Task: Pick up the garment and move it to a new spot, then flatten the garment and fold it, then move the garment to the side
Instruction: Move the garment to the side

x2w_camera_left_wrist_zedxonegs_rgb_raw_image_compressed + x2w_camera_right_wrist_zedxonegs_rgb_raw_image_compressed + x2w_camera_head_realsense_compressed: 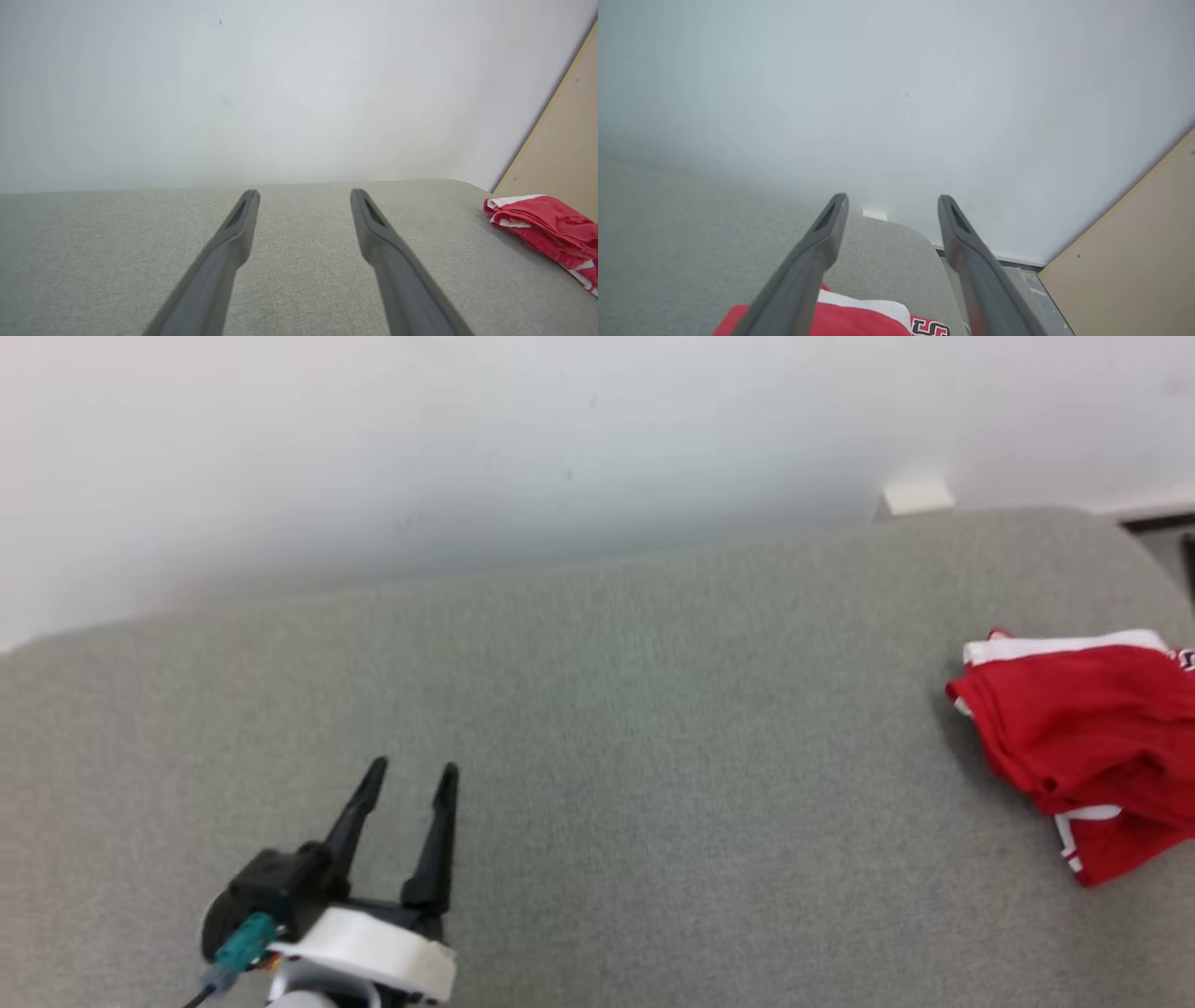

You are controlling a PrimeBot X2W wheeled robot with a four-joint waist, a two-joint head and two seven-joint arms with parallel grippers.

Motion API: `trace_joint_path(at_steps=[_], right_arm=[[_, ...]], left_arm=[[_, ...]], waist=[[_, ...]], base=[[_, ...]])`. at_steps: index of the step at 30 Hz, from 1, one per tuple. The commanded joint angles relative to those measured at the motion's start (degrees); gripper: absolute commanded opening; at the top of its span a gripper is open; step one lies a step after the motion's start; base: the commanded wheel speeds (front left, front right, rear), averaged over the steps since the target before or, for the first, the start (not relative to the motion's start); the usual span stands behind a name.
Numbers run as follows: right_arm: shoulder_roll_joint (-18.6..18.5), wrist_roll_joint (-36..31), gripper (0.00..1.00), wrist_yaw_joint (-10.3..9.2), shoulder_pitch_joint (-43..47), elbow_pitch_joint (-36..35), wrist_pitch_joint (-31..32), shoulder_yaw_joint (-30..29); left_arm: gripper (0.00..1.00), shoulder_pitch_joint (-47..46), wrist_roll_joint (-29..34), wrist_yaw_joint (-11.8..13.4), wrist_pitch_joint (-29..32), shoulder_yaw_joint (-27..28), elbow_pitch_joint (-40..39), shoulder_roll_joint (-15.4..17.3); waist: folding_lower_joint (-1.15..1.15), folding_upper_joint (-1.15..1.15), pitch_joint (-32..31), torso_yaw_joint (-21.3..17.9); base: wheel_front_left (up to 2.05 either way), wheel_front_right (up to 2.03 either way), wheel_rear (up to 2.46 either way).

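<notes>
Red garment (pixel 1074 737), far R side

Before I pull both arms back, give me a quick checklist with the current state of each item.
1. Left pincer open, nothing between its fingers: ok.
2. Right pincer open, nothing between its fingers: ok.
3. Red fabric garment with white trim folded into a compact stack: ok, though slightly rumpled.
4. Garment lies at the right side of the grey upholstered surface: ok.
5. Garment wholly on the surface: cannot tell, the head view's edge cuts it off.
6. Right pincer clear of the cloth: ok.
</notes>
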Motion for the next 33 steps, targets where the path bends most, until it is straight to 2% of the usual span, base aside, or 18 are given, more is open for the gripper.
trace_joint_path(at_steps=[1, 4, 9, 17, 24, 33], right_arm=[[0.39, 0.38, 1.0, -0.13, 2.22, -2.25, -0.28, -0.77], [0.61, 0.71, 1.0, -0.13, 6.18, -9.09, -0.31, -3.89], [2.23, -0.93, 1.0, -0.13, 15.77, -20.99, -0.32, -12.47], [10.28, -8.27, 1.0, -0.13, 35.65, -36.04, -0.33, -26.69], [17.62, -12.52, 1.0, -0.13, 48.62, -44.21, -0.33, -33.96], [22.54, -14.65, 1.0, -0.13, 53.93, -47.04, -0.33, -36.92]], left_arm=[[1.0, 1.5, -0.98, 0.23, -0.06, 0.95, -0.41, 0.64], [1.0, 3.47, -1.38, 0.49, -0.05, 3.39, -1.25, 1.04], [1.0, 6.6, -2.78, -0.05, -0.05, 7.32, -1.19, 0.53], [1.0, 10.29, -1.04, -0.53, -0.03, 10.81, -0.86, -1.3], [1.0, 11.87, 1.11, -1.4, -0.03, 11.92, 0.69, -2.85], [1.0, 12.11, 4.08, -2.24, -0.03, 11.98, 1.96, -3.82]], waist=[[0.0, 0.0, -5.54, 0.43], [0.0, 0.0, -7.87, 0.77], [0.0, 0.0, -10.14, 1.73], [0.0, 0.0, -10.76, 3.1], [0.0, 0.0, -10.44, 4.05], [0.0, 0.0, -10.25, 4.38]], base=[[0.0, 0.0, 0.0], [0.0, 0.0, 0.0], [0.0, 0.0, 0.0], [0.0, 0.0, 0.0], [0.0, 0.0, 0.0], [0.0, 0.0, 0.0]])
